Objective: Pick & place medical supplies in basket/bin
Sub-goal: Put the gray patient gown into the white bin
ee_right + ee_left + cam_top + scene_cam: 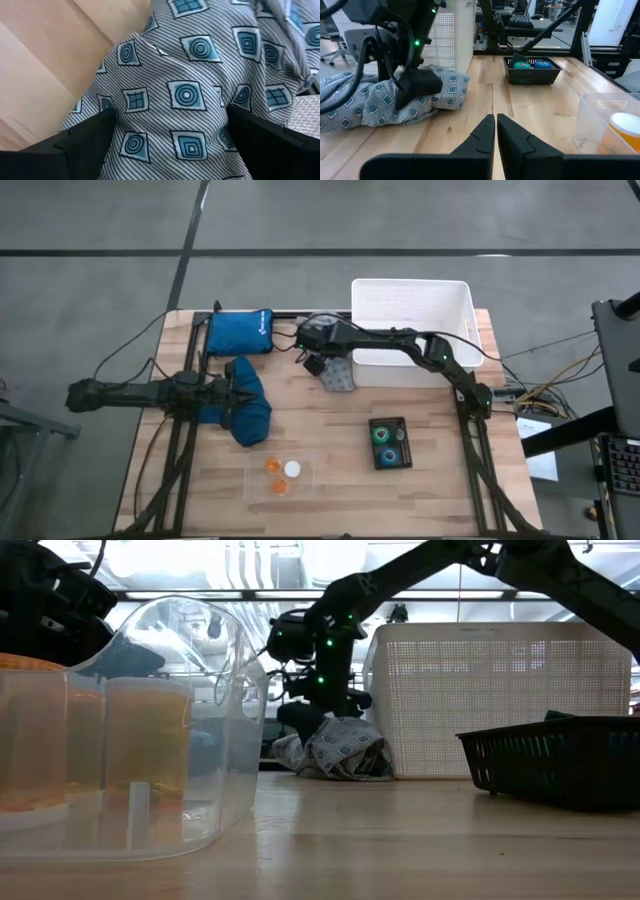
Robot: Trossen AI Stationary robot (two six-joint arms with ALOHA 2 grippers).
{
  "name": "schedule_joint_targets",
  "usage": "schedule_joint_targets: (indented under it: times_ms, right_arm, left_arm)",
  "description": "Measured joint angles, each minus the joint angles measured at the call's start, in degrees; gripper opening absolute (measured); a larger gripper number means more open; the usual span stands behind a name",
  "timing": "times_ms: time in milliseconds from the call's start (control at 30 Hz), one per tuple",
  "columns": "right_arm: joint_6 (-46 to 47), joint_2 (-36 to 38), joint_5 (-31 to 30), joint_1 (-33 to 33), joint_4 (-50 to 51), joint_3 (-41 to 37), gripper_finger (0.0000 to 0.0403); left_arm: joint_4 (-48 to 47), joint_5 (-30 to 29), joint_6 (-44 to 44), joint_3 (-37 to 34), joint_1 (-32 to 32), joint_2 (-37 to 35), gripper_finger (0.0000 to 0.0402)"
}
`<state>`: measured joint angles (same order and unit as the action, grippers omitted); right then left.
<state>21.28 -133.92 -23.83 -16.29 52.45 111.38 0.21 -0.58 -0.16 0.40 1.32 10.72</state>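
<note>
The right arm reaches across the front of the white tub point(410, 300), its right gripper point(167, 132) lowered with fingers spread wide on either side of the grey patterned cloth point(338, 377), which lies heaped on the table just beside the tub. The left arm lies low over the dark blue cloth point(248, 416), left gripper point(496, 131) pinched shut, empty. A small black basket point(389, 443) holds green and blue tape rolls point(381, 436); a clear tray point(278, 477) holds orange pill bottles with white caps point(273, 467).

Pale grey striped cloth point(190, 95) with teal squares and circles; dark blue cloth point(247, 412); white bin point(412, 300); orange pill bottles with white caps point(281, 472); green and blue tape rolls point(389, 445); light wooden bench point(440, 480)
</note>
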Motion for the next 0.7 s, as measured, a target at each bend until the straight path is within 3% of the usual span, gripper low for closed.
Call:
schedule_joint_targets:
  times_ms: [433,700]
  right_arm:
    - [0.37,0.32,4.14,-1.18,-5.42,-6.98,0.0375]
    - [0.87,0.15,5.03,-1.34,-6.10,-6.76,0.0371]
  left_arm:
    - [0.00,0.00,0.20,-0.01,-0.01,0.00,0.0026]
    - [0.00,0.00,0.20,0.00,0.00,0.00,0.0026]
